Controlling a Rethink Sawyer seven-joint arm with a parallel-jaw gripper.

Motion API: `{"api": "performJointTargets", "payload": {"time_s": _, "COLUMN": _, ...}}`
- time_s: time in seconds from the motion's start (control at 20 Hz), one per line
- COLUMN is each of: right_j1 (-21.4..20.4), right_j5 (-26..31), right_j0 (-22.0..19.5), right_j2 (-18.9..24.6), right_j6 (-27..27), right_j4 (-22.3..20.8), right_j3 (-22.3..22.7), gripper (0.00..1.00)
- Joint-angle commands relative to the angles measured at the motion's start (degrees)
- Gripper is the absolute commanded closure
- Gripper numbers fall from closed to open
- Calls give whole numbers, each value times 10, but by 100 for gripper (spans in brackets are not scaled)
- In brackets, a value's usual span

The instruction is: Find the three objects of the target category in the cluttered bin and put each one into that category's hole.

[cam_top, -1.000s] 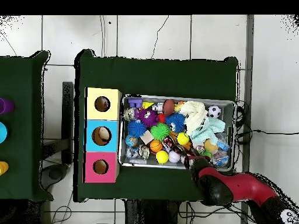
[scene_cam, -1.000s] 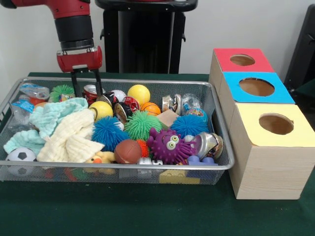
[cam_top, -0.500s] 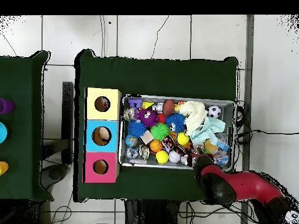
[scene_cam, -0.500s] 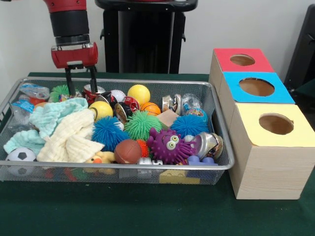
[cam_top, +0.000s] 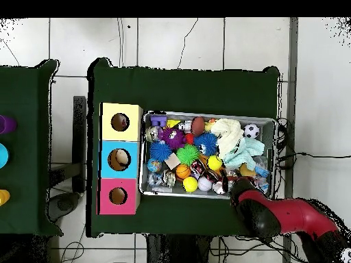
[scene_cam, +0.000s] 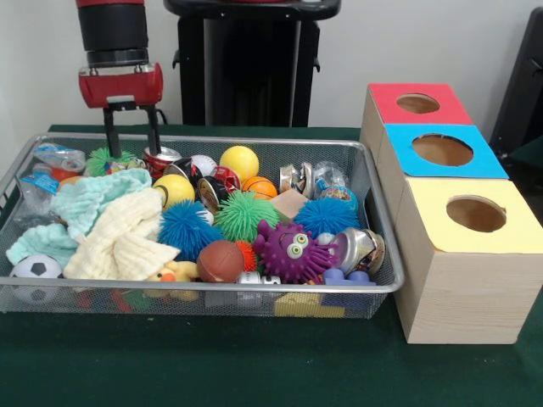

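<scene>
My gripper (scene_cam: pixel 130 153) hangs open and empty over the back left corner of the wire bin (scene_cam: pixel 212 288). Its fingertips stand just above a small green spiky ball (scene_cam: pixel 101 158) and a red can (scene_cam: pixel 162 157). The bin is heaped with yellow balls (scene_cam: pixel 239 161), blue (scene_cam: pixel 182 227) and green (scene_cam: pixel 244 214) spiky balls, a purple monster ball (scene_cam: pixel 291 251), a brown football (scene_cam: pixel 221 260), crushed cans (scene_cam: pixel 361 248) and cloths (scene_cam: pixel 119 229). In the overhead view the red arm (cam_top: pixel 277 214) covers the gripper at the bin's (cam_top: pixel 206 114) lower right corner.
Three wooden boxes with round holes stand beside the bin: red-topped (scene_cam: pixel 389 106), blue-topped (scene_cam: pixel 407 161) and yellow-topped (scene_cam: pixel 433 231). Something pale lies inside the blue box's hole (cam_top: pixel 119 159). Crushed plastic bottles (scene_cam: pixel 55 158) and a soccer ball (scene_cam: pixel 34 270) sit at the bin's left end.
The gripper has lifted and drifted left along the back of the bin. It stayed open with nothing in it. The bin's contents have not moved.
</scene>
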Motion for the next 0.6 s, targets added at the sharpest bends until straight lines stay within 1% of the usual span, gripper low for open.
{"api": "performJointTargets", "payload": {"time_s": 0.05, "right_j1": 7, "right_j5": 49, "right_j0": 25, "right_j2": 11, "right_j6": -35, "right_j4": -13, "right_j3": -19, "gripper": 0}}
{"api": "performJointTargets", "payload": {"time_s": 0.25, "right_j1": 34, "right_j5": 18, "right_j0": 39, "right_j2": -18, "right_j6": -19, "right_j4": -45, "right_j3": -35, "gripper": 0}}
{"api": "performJointTargets", "payload": {"time_s": 0.35, "right_j1": 47, "right_j5": 6, "right_j0": 38, "right_j2": -27, "right_j6": -21, "right_j4": -59, "right_j3": -41, "gripper": 0}}
{"api": "performJointTargets", "payload": {"time_s": 0.4, "right_j1": 51, "right_j5": 1, "right_j0": 35, "right_j2": -28, "right_j6": -25, "right_j4": -66, "right_j3": -43, "gripper": 0}}
{"api": "performJointTargets", "payload": {"time_s": 0.6, "right_j1": 59, "right_j5": 6, "right_j0": 17, "right_j2": -17, "right_j6": -40, "right_j4": -73, "right_j3": -40, "gripper": 0}}
